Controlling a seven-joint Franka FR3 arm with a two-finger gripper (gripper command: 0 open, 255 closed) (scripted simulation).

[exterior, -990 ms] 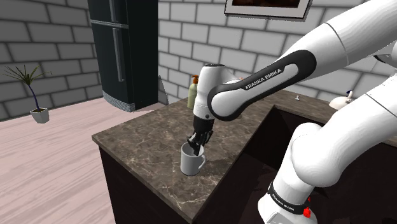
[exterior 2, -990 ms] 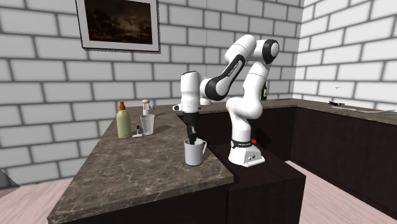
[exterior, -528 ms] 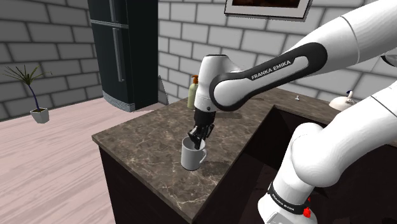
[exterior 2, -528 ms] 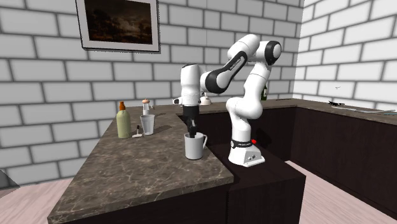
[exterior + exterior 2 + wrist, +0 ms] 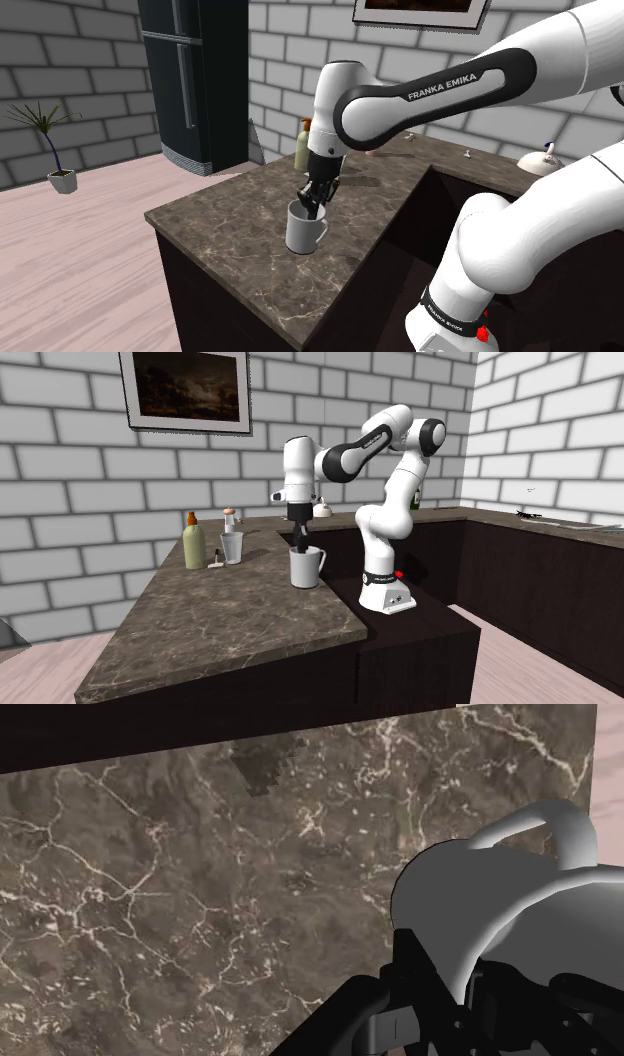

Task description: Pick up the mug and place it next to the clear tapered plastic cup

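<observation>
Reading across the second exterior view from its left, an olive bottle [image 5: 194,545] was seen on the dark marble worktop [image 5: 220,617]. The clear tapered cup [image 5: 232,547] was found just beside it. Well apart to the right was the white mug [image 5: 306,567]. The mug's wall was clasped by the tool [image 5: 300,544], with one finger set inside the rim and one outside, as was shown in the wrist view. Compared with a second before, the mug was placed higher in both exterior views. It was judged to have been lifted off the worktop, so the pick was taken as done and the carry to the cup as still owed. On the arm [image 5: 520,70], the lettering "FRANKA EMIKA" [image 5: 450,85] could be read.
</observation>
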